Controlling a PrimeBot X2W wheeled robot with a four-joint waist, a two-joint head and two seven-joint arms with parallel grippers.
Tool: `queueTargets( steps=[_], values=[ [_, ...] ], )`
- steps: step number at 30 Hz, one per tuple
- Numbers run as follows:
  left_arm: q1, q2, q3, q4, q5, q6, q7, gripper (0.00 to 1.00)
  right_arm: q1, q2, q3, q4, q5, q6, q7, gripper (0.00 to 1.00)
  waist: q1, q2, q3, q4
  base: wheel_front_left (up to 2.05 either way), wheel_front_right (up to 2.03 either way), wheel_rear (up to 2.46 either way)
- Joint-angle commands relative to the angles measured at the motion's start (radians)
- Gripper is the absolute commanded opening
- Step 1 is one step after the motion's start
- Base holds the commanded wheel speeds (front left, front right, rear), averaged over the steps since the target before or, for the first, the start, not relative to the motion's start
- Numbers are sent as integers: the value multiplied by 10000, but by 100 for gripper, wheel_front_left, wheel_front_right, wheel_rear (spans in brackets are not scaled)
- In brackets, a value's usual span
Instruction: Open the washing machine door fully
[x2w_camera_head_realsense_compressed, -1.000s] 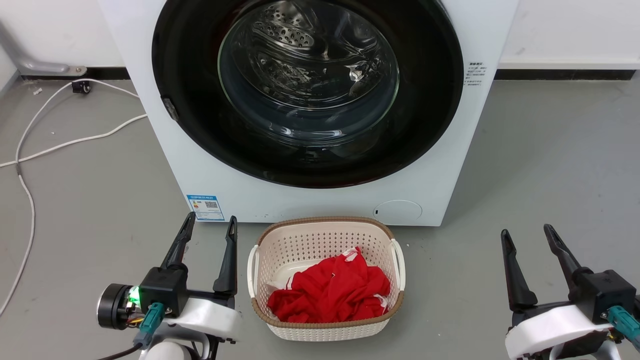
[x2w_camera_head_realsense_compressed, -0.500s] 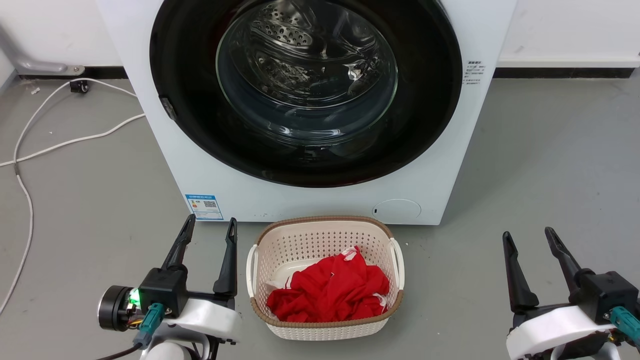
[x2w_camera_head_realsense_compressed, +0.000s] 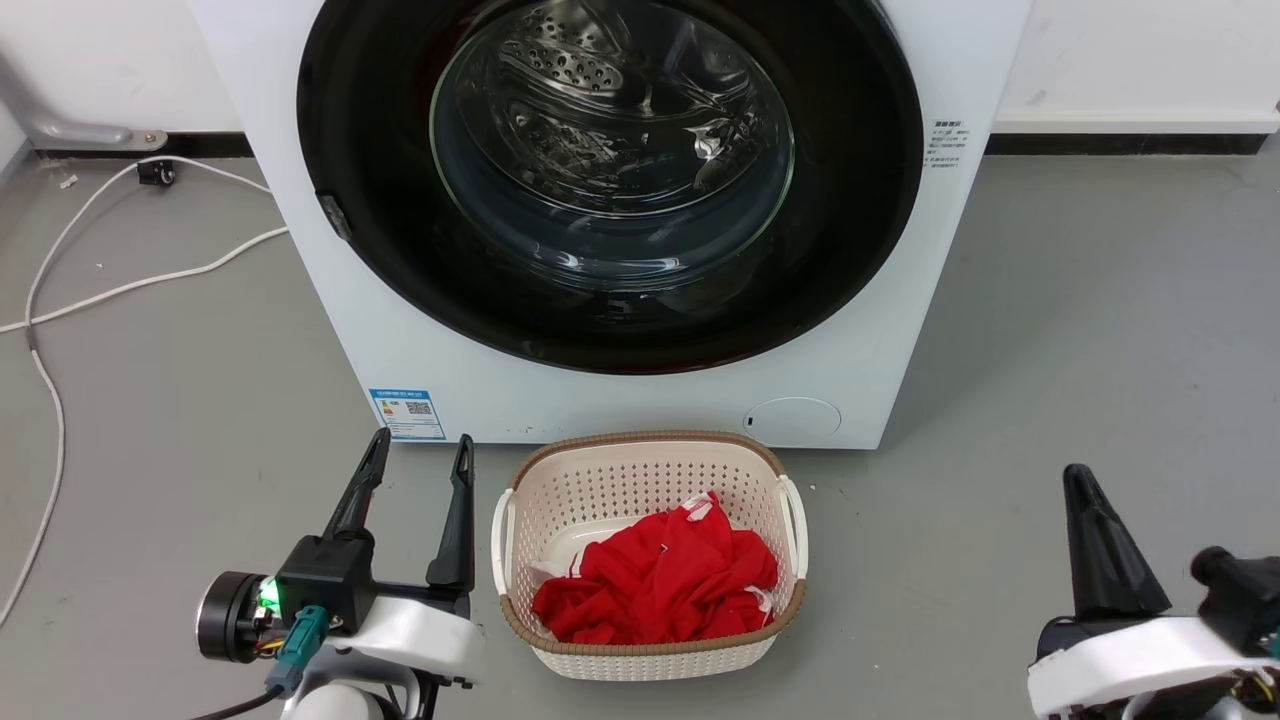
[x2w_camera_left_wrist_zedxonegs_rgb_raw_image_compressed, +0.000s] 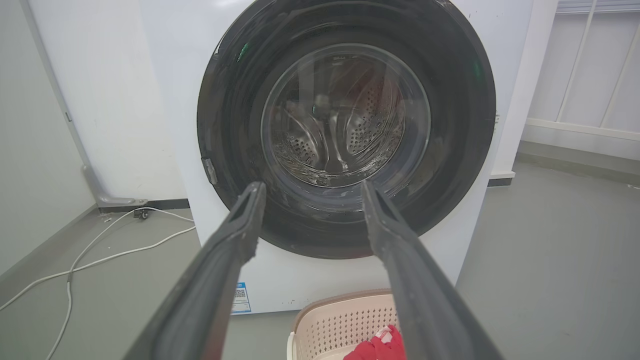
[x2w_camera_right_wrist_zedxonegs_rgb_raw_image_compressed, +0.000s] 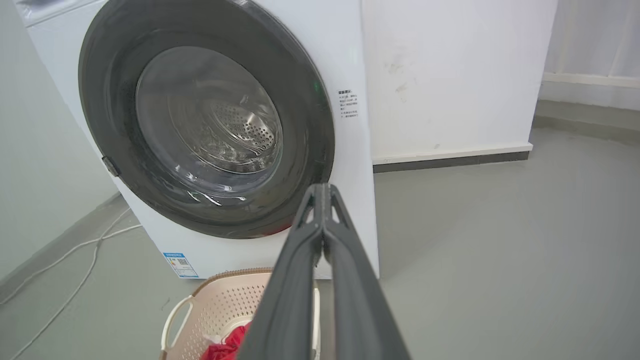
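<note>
The white washing machine (x2w_camera_head_realsense_compressed: 610, 405) stands straight ahead on the grey floor. Its door (x2w_camera_head_realsense_compressed: 370, 210), a glossy black disc with a glass bowl, lies flat against the front; the steel drum shows through the glass. My left gripper (x2w_camera_head_realsense_compressed: 422, 440) hovers low at the lower left, open and holding nothing, well short of the machine. In the left wrist view the left gripper (x2w_camera_left_wrist_zedxonegs_rgb_raw_image_compressed: 311, 186) frames the lower part of the door (x2w_camera_left_wrist_zedxonegs_rgb_raw_image_compressed: 230, 125). My right gripper (x2w_camera_head_realsense_compressed: 1078, 472) is at the lower right, shut on nothing. In the right wrist view its joined fingertips (x2w_camera_right_wrist_zedxonegs_rgb_raw_image_compressed: 322, 189) point at the door's lower right rim.
A cream perforated basket (x2w_camera_head_realsense_compressed: 650, 440) with red cloth (x2w_camera_head_realsense_compressed: 660, 580) sits on the floor just before the machine, between my arms. White cables (x2w_camera_head_realsense_compressed: 60, 300) trail over the floor at the left. A white wall (x2w_camera_right_wrist_zedxonegs_rgb_raw_image_compressed: 450, 75) runs behind, with open floor to the right.
My right gripper has gone from open to shut and shifted a little to the right. The left gripper and the door have not moved.
</note>
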Motion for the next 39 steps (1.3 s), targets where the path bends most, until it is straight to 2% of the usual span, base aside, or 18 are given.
queueTargets(
  steps=[1,4,10,16,19,23,28,33,39],
  values=[
    [-91,-1,-4,18,-4,-5,-26,100,15,35,-27,140,581,-3,-86,0,0,-1,-4,10,0,0,0],
    [-99,-6,-30,43,-13,-9,-26,100,-81,30,-168,375,1983,-3,-403,0,0,-1,-13,45,0,0,0],
    [-16,-18,-54,18,-27,22,-26,100,-339,28,-276,570,5519,-3,-914,0,0,-1,-13,44,0,0,0],
    [-73,-28,-11,-68,-65,45,-26,100,-768,29,-150,425,10495,-3,-1187,0,0,-1,157,-16,0,0,0],
    [-174,-32,25,-117,-70,50,-25,100,-1158,25,-196,369,12252,-3,-1252,0,0,-1,283,-66,0,0,0],
    [-254,-34,70,-189,-55,49,-25,100,-1763,25,-412,487,13291,-3,-1199,0,0,-1,445,-112,0,0,0],
    [-463,-39,117,-306,-38,46,-26,100,-3234,-171,-881,1107,14660,-3,-846,0,0,-1,769,-148,0,0,0],
    [-769,-36,111,-366,-9,-41,-25,100,-5165,-1013,-1159,2424,15600,-3,-633,0,0,-1,1165,-81,0,0,0],
    [-1175,-5,84,-469,57,-133,-25,100,-7695,-2314,-512,4445,15974,-3,-175,0,0,-1,1597,31,0,0,0]
  ],
)
